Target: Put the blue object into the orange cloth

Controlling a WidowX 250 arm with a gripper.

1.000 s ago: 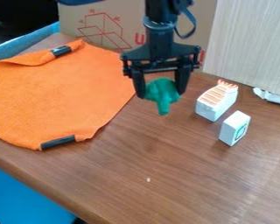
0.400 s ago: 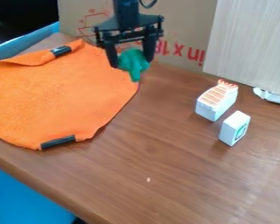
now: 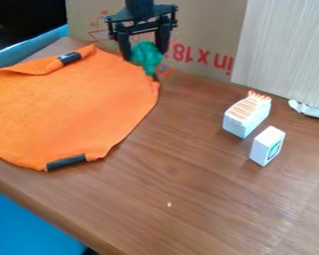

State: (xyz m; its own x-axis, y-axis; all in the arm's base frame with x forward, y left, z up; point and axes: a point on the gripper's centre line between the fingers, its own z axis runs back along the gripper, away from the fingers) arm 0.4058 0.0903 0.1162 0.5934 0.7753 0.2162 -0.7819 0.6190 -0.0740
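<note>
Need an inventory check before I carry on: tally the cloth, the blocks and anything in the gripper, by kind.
Orange cloth: 1
Green object, held in the gripper: 1
White blocks, one with an orange-striped top, one with a marked side: 2
Total: 4

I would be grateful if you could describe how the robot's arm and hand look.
The arm is black, seen as a thick, rounded column. Its hand is black too: a wide, angular crosspiece with knobby ends, and below it two narrow, dark fingers, one at each side. I can make out no markings on either.
</note>
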